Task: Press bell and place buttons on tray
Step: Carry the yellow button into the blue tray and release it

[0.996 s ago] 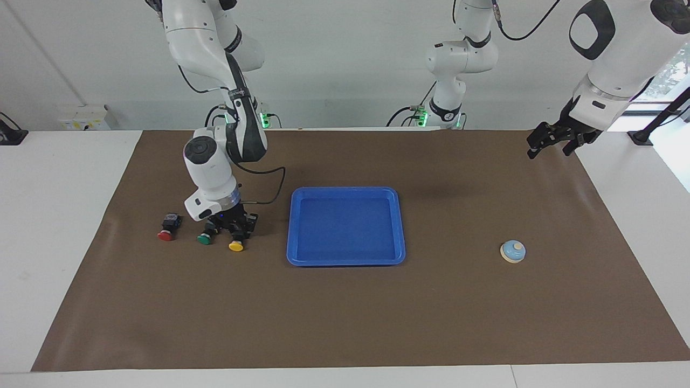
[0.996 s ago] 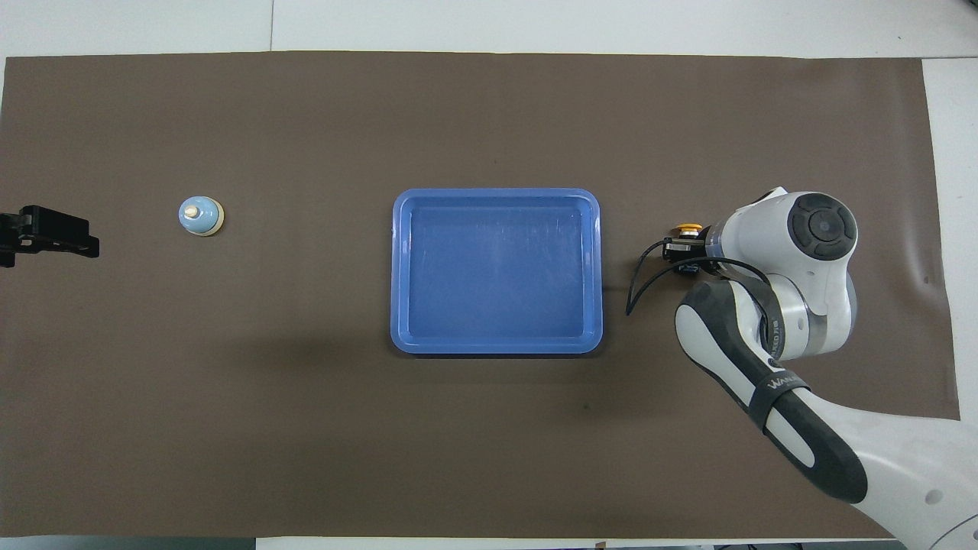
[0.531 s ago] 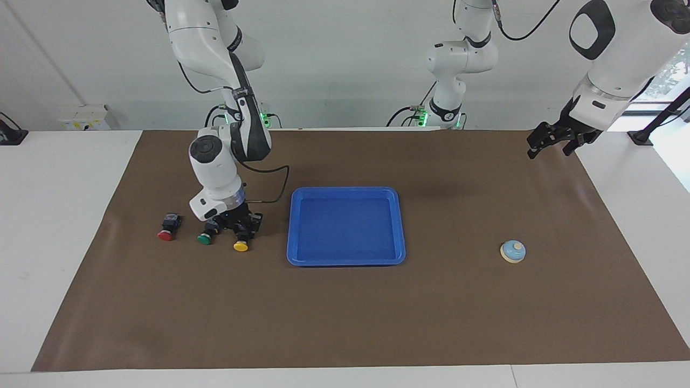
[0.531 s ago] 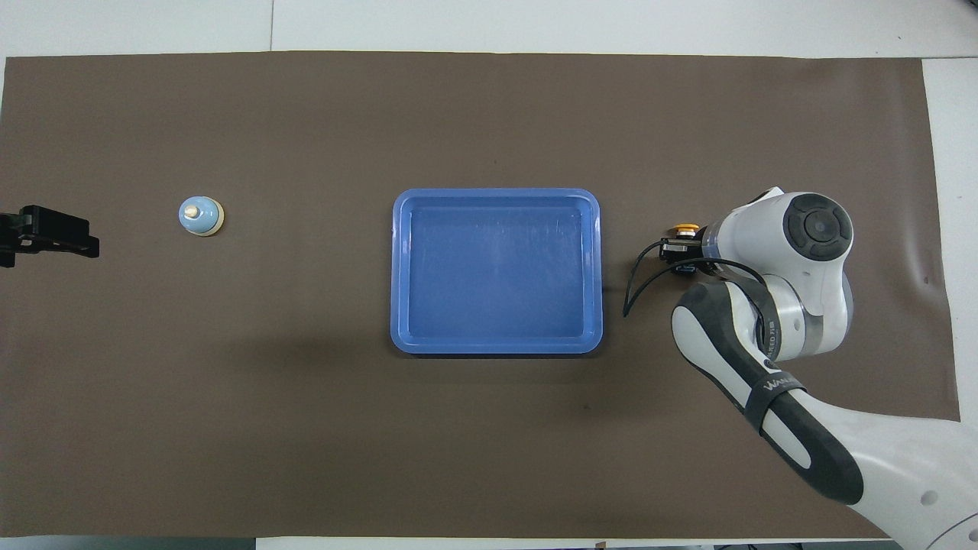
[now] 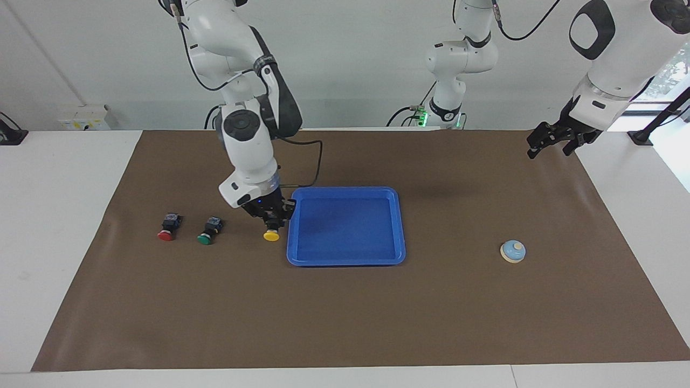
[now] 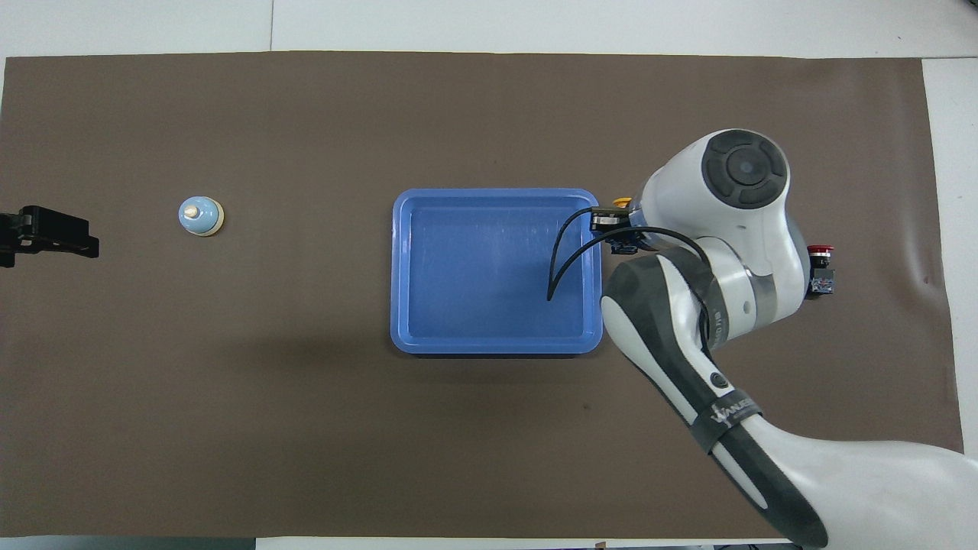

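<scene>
Mat (image 5: 345, 312), brown, covers white table (image 5: 64, 226); right tool (image 5: 271, 222) grasps yellow button (image 5: 271, 235); left tool open and empty.

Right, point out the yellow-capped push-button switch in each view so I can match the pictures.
Facing view: the yellow-capped push-button switch hangs in the right gripper, raised beside the flat blue plastic tray at the right arm's end.
Overhead view: only a sliver of its yellow cap shows past the arm, beside the tray's rim.
Shared landmark: the tray.
</scene>
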